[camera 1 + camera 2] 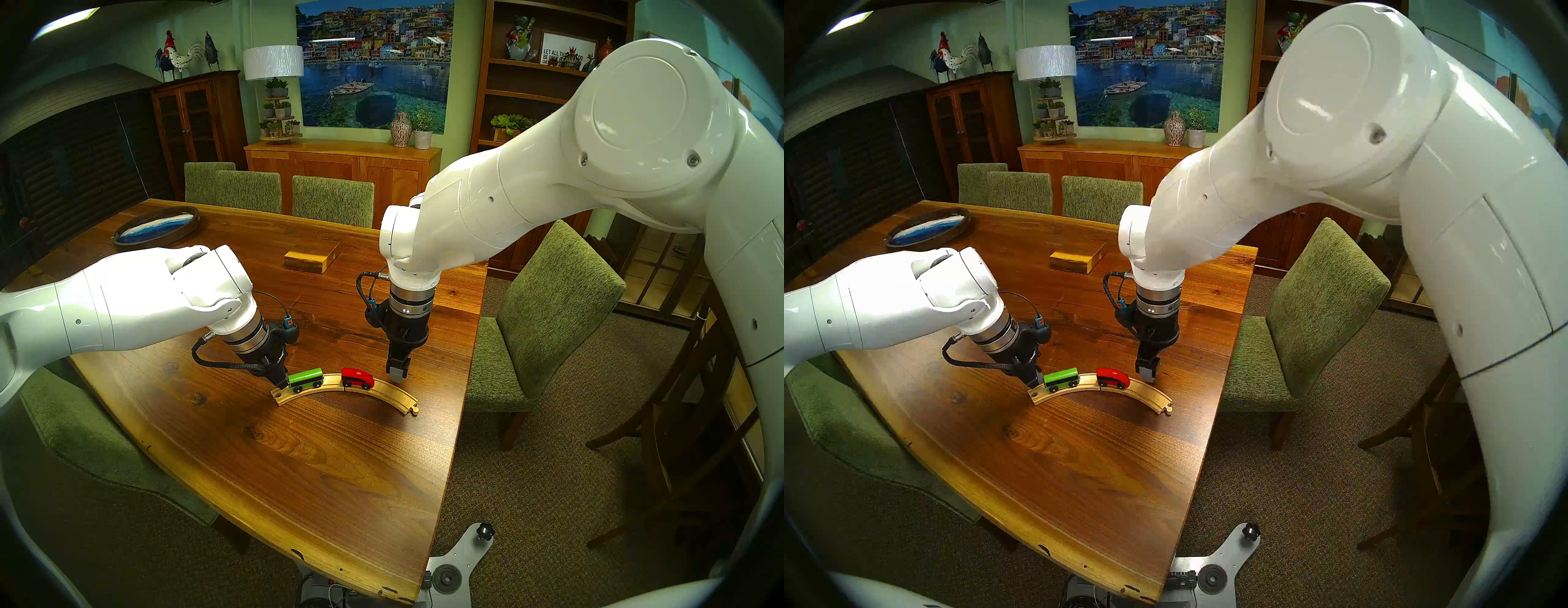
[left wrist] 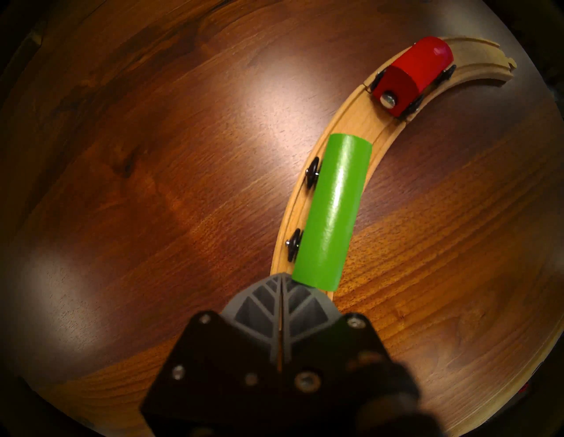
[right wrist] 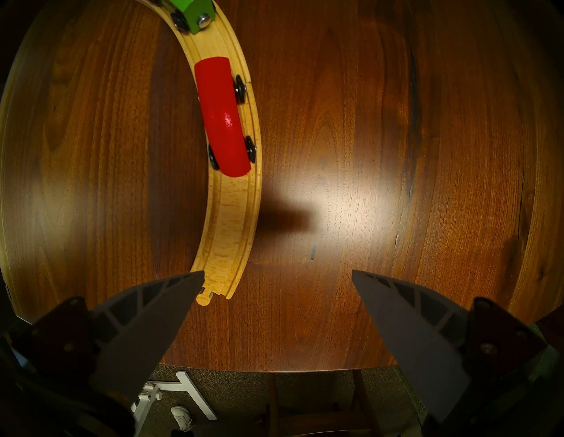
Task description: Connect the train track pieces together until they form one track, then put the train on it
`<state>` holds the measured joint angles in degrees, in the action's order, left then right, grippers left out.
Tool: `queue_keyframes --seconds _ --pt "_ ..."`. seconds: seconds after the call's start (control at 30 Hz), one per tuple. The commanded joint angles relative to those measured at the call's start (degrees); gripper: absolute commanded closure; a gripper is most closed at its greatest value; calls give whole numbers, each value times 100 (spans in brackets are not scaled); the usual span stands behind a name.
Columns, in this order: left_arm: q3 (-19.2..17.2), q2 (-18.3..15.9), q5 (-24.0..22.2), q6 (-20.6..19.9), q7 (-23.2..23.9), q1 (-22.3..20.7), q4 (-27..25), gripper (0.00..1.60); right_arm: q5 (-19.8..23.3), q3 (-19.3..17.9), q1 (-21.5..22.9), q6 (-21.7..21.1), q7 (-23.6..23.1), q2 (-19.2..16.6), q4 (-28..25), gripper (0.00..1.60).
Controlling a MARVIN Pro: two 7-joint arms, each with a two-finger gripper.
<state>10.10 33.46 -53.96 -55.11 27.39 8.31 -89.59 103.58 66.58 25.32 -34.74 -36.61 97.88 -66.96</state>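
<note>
The two pale-wood track pieces lie joined as one track [image 1: 388,392] [image 1: 1149,388] [image 2: 348,116] [image 3: 232,219], an arc on the table. Both cars of the train stand on it, with a gap between them. The green carriage [image 1: 305,379] [image 1: 1060,378] [image 2: 332,210] is on the left part and the red engine [image 1: 357,378] [image 1: 1113,377] [image 3: 224,122] sits about over the seam. My left gripper [image 1: 282,382] [image 2: 282,283] is shut with nothing in it, its tips at the carriage's rear end. My right gripper [image 1: 397,373] [image 3: 277,274] hangs open over the table beside the track's right part, holding nothing.
A rectangular wooden block [image 1: 312,257] lies farther back on the table [image 1: 297,467], and a round dark tray [image 1: 156,224] sits at the far left. Green chairs [image 1: 547,314] stand around the table. The table's right edge runs close to the track's peg end [image 3: 204,299].
</note>
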Motion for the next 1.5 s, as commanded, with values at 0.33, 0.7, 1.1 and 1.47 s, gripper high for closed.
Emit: queue_keyframes --seconds 0.33,0.7,1.1,1.47 --pt "-46 464 -60 11 23 -296 304 160 -8 -21 184 7 8 -49 71 0" --pt "4 734 -58 11 101 -318 563 160 -10 -22 184 6 9 -50 71 0" --pt "77 813 -34 11 197 -343 756 160 -11 -24 184 6 9 -51 70 0" --pt "112 696 -22 11 270 -426 735 160 -12 -25 183 4 9 -51 71 0"
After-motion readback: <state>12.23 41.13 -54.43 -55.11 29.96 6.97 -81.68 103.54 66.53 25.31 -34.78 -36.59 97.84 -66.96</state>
